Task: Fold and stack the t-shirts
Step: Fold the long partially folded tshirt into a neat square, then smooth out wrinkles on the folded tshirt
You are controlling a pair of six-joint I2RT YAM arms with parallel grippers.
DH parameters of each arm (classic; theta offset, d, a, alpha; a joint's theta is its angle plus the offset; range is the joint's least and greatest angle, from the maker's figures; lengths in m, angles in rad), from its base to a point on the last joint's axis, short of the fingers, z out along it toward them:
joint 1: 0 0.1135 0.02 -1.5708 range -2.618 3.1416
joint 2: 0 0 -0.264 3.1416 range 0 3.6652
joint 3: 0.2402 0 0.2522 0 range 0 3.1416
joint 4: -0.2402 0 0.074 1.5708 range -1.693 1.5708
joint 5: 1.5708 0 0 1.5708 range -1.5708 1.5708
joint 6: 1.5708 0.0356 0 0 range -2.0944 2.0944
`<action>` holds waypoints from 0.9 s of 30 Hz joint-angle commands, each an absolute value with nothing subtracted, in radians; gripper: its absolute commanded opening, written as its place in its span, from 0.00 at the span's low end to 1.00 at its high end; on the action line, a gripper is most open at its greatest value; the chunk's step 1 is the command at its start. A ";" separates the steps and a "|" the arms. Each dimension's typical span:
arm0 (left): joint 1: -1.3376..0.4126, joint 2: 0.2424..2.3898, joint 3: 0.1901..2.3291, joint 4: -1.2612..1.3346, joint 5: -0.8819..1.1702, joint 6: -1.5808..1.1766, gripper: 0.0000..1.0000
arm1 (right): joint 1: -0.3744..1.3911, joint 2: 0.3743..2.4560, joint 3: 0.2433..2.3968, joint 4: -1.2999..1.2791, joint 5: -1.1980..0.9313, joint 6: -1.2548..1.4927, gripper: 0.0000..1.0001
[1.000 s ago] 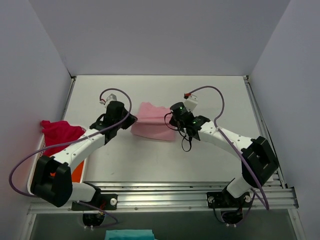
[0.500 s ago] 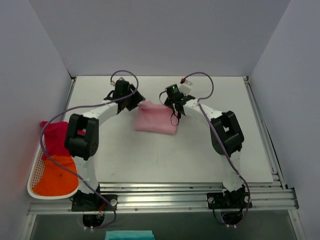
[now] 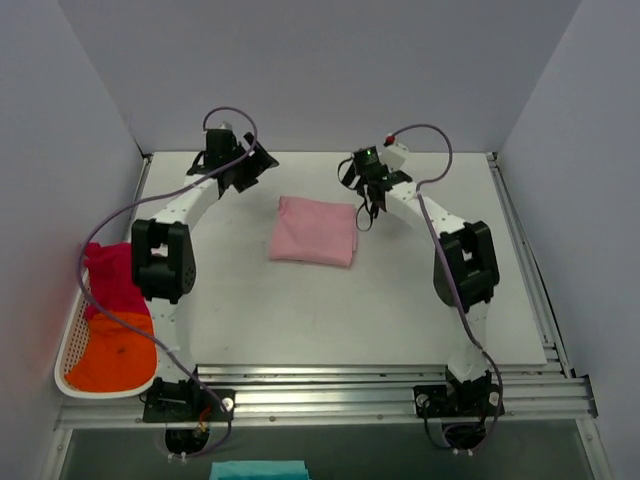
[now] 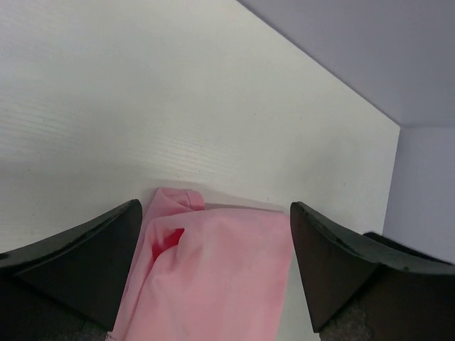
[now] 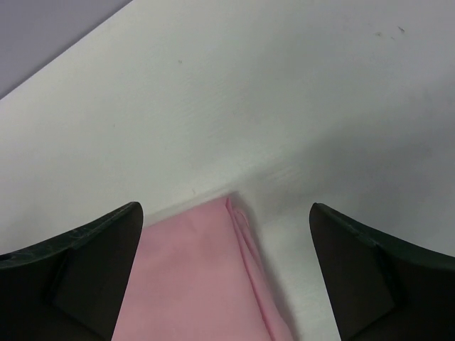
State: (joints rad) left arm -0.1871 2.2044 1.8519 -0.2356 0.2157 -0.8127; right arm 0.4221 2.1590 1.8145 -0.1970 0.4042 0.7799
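Note:
A light pink t-shirt (image 3: 313, 230) lies folded in a flat rectangle on the middle of the white table. Both grippers hover above its far edge, apart from the cloth. My left gripper (image 3: 258, 162) is open over the far left corner; the left wrist view shows the pink t-shirt (image 4: 213, 277) below the left gripper (image 4: 215, 209), nothing held. My right gripper (image 3: 364, 188) is open over the far right corner; the pink t-shirt (image 5: 192, 277) lies below the right gripper (image 5: 226, 209). A magenta-red t-shirt (image 3: 108, 275) and an orange t-shirt (image 3: 115, 350) lie crumpled in a basket.
The white mesh basket (image 3: 66, 352) sits at the table's left edge, partly over the side. Grey walls close the back and both sides. A teal cloth (image 3: 258, 470) shows below the arms' mounting rail.
Both grippers have opened and let go of the pink t-shirt, then drawn back toward the far wall. The shirt now lies flat, folded over.

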 commanded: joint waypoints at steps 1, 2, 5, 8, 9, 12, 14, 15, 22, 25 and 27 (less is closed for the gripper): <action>-0.144 2.008 1.751 -0.187 0.177 -0.775 0.94 | 0.433 1.938 1.587 -0.126 0.405 0.788 1.00; -0.140 1.985 1.718 -0.183 0.163 -0.775 0.94 | 0.433 1.901 1.522 -0.098 0.391 0.807 1.00; -0.140 1.892 1.593 -0.146 0.156 -0.767 0.94 | 0.434 1.797 1.314 -0.014 0.330 0.827 1.00; -0.164 1.809 1.473 -0.080 0.169 -0.764 0.94 | 0.436 1.738 1.169 0.060 0.282 0.836 1.00; -0.170 1.787 1.453 -0.052 0.170 -0.762 0.94 | 0.436 1.717 1.142 0.084 0.276 0.838 1.00; -0.196 1.798 1.427 -0.035 0.184 -0.761 0.94 | 0.439 1.695 1.063 0.121 0.264 0.841 1.00; -0.209 1.818 1.428 -0.038 0.202 -0.770 0.94 | 0.440 1.697 1.039 0.127 0.267 0.844 1.00; -0.212 1.833 1.416 -0.023 0.215 -0.781 0.94 | 0.440 1.698 1.034 0.130 0.267 0.842 1.00; -0.284 1.893 1.383 0.081 0.222 -0.792 0.96 | 0.437 1.764 1.037 0.160 0.267 0.834 0.96; -0.284 1.957 1.422 0.101 0.253 -0.796 0.96 | 0.437 1.792 1.042 0.179 0.259 0.833 0.95; -0.284 1.986 1.431 0.136 0.282 -0.801 0.97 | 0.437 1.813 1.048 0.187 0.259 0.830 0.95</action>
State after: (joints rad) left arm -0.2901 1.9484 1.3750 0.0326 0.2352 -0.8005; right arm 0.4347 1.7859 1.0248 0.1612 0.2577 0.8352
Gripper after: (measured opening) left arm 0.967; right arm 0.954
